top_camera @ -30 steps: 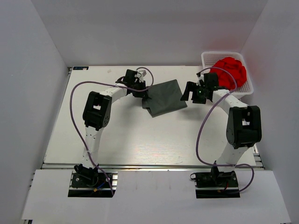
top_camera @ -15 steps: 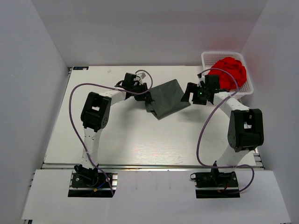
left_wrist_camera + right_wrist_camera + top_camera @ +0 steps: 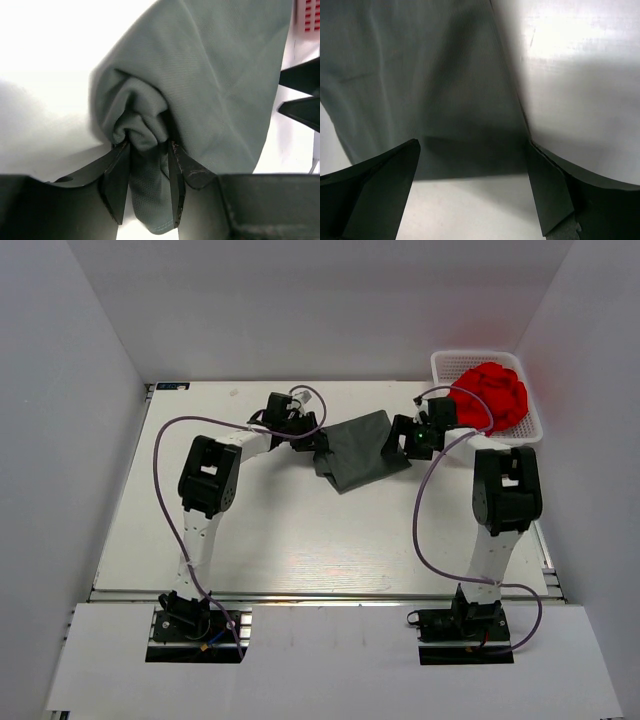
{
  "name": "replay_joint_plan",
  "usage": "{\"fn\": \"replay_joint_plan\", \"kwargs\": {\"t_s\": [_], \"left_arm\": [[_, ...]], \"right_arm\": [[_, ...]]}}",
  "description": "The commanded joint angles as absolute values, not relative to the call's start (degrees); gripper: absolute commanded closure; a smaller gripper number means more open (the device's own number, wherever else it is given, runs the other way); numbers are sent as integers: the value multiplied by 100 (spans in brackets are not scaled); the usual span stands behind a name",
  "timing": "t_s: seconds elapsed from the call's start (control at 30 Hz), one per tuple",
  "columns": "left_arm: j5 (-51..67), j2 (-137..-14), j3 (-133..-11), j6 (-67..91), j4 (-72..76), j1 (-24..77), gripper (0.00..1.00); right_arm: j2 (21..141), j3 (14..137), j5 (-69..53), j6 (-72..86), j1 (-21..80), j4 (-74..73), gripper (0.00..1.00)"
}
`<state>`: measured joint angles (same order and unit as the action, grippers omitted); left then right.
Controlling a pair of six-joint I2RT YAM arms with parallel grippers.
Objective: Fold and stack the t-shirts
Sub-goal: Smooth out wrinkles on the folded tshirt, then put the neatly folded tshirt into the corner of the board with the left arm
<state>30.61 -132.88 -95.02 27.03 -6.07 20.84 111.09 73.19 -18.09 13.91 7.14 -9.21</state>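
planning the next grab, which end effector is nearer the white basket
Right. The right end effector sits just left of the basket; the left end effector is across the grey t-shirt.

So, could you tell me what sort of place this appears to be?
Probably a robot test cell: plain white walls enclose a white tabletop, two white-and-black robot arms are bolted at its near edge, and a folded dark charcoal-grey t-shirt lies near a white plastic mesh basket of red cloth.

plain dk-grey t-shirt [image 3: 365,450], red cloth [image 3: 492,392], wht basket [image 3: 480,353]
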Motion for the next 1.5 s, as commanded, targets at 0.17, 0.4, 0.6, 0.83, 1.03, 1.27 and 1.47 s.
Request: {"fn": "replay_joint_plan", "kwargs": {"t_s": [0.17,0.4,0.6,0.83,1.03,1.27,1.47], "left_arm": [[2979,-13464,-10195,2672,-633,1925,53],[3032,-13641,-10722,2435,-861,1820,49],[2778,-13115,-10381,2163,-914,1819,46],[2470,-13042,-10678,1372,-1475,1942,46],[2689,-13175,-10978,1011,-1723,2074,46],[3137,-13139,-10828,800,-1459,2188,40],[3568,-13315,-10775,650,-1319,2188,16]], "right_arm": [[11611,7692,-2346,1222,720,-325,9],[10566,5732,-2892,1766,861,413,9],[9608,5229,-2717,1714,984,256,9],[9185,5467,-2172,1626,958,-157,9],[8869,5467,-1758,1547,941,-456,9],[8903,5397,-1688,1529,940,-527,9],[9009,5423,-1705,1468,949,-589,9]]}}
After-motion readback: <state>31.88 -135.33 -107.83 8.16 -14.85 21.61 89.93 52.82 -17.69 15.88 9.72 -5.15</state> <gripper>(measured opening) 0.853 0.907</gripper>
